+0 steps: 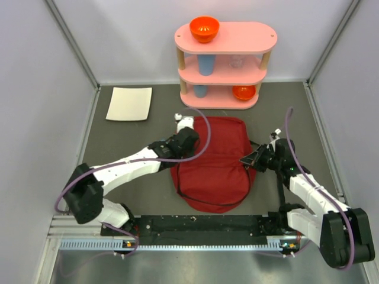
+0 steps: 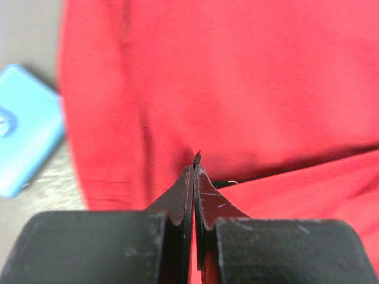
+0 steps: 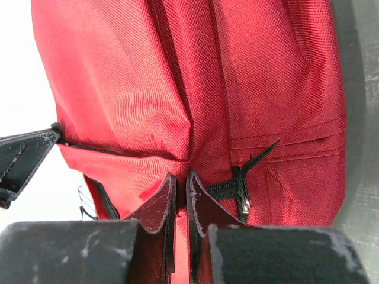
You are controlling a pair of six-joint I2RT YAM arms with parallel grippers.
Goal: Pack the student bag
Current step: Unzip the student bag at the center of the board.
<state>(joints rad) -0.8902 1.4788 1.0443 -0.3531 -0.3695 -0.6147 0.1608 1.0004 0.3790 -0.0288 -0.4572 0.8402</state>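
Observation:
The student bag [image 1: 216, 163], a soft dark-red backpack, lies flat on the mat between both arms. At the bag's upper left edge, my left gripper [image 1: 193, 138] has its jaws pressed together [image 2: 195, 168]. A sliver of red fabric and a small dark tip show between them. My right gripper [image 1: 249, 158] is at the bag's right edge, shut [image 3: 180, 183] on a fold of the red fabric [image 3: 177, 100]. That fold is just beside the black zipper and its metal slider [image 3: 244, 205]. The tip of my left gripper shows at the left of the right wrist view.
A pink three-tier shelf [image 1: 260, 36] stands at the back, with an orange bowl [image 1: 204, 28] on top, blue cups [image 1: 205, 64] and a second orange bowl [image 1: 243, 92]. A white sheet [image 1: 129, 103] lies back left. A light-blue flat object [image 2: 23, 133] sits beside the bag.

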